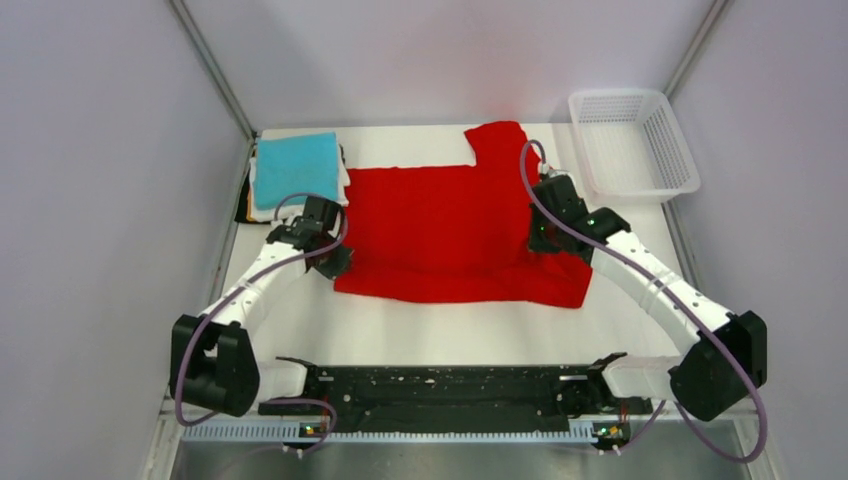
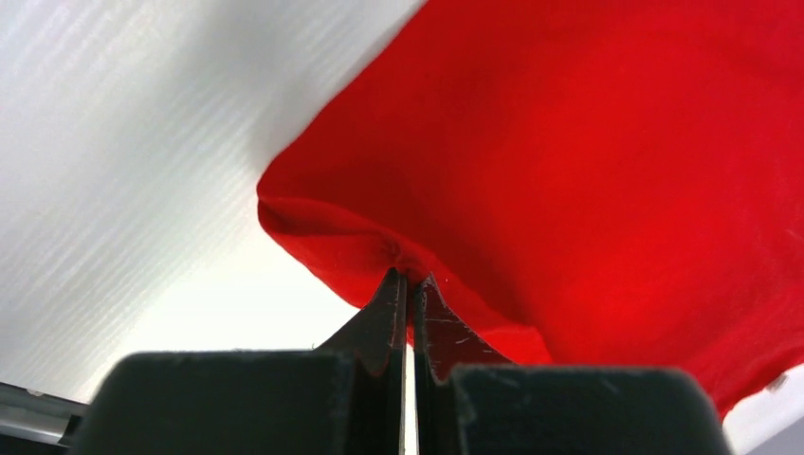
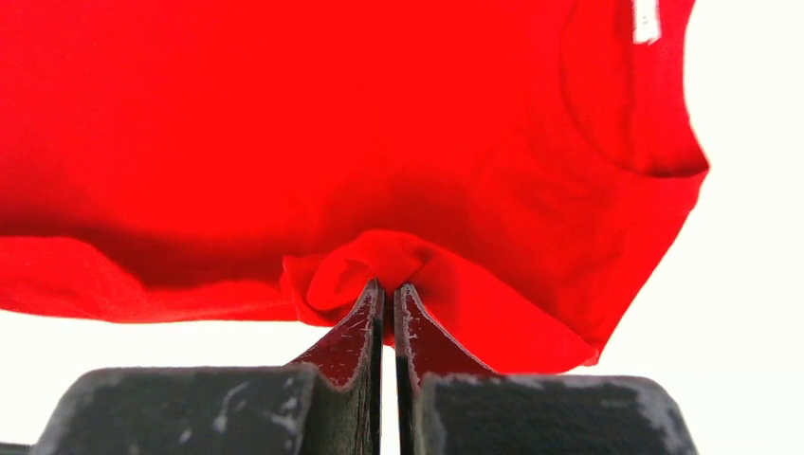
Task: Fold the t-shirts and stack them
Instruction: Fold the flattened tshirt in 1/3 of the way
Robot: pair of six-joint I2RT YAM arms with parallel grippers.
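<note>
The red t-shirt (image 1: 450, 225) lay spread across the middle of the white table (image 1: 450, 335), nearer the far edge than the near one, with one short sleeve (image 1: 497, 140) reaching towards the far edge. The left gripper (image 2: 411, 280) had its fingers pressed together on a small pucker of red cloth at the shirt's near-left corner. That corner was drawn up into a rounded fold with the bare table showing beside it. The right gripper (image 3: 387, 287) was likewise clamped onto the shirt's right side, pinching a bunched loop of fabric just in from the hem. In the right wrist view a white label (image 3: 646, 19) showed near the top edge of the frame, on the cloth beyond the pinch. In the far-left corner of the table sat a stack (image 1: 290, 185) of folded shirts, just beside the red shirt's left edge. A teal shirt (image 1: 295, 165) lay on top, a white shirt (image 1: 262, 200) showed beneath it, and a dark layer peeked out along the left side. A white mesh basket (image 1: 655, 140) stood at the far-right corner, apart from the red shirt.
</note>
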